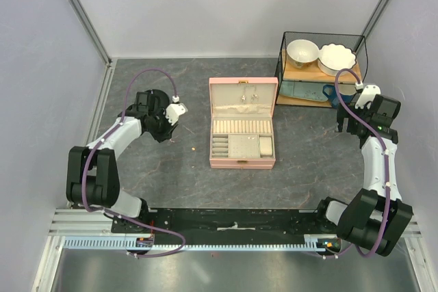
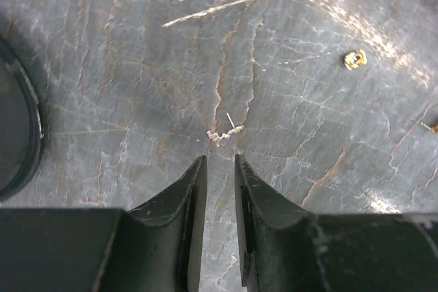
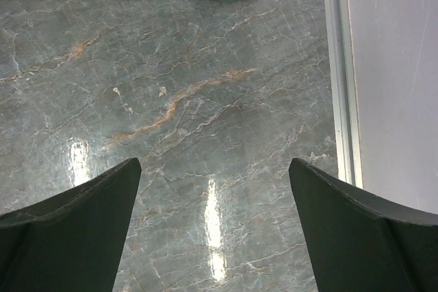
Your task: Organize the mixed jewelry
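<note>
Two empty pairs: left fingers (image 2: 188, 203) barely parted near a pale jewelry piece (image 2: 222, 133), right fingers (image 3: 82, 217) wide apart.

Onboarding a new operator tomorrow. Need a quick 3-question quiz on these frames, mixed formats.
1. True or false: the right end effector is wide open over the table with nothing between its fingers.
2. Multiple choice: what lies just ahead of the fingertips of the left end effector? A) nothing at all B) a pale wiry piece C) a spoon
3. Short answer: in the top view, is the pink box open or closed?

Key: 1 true; 2 B; 3 open.
</note>
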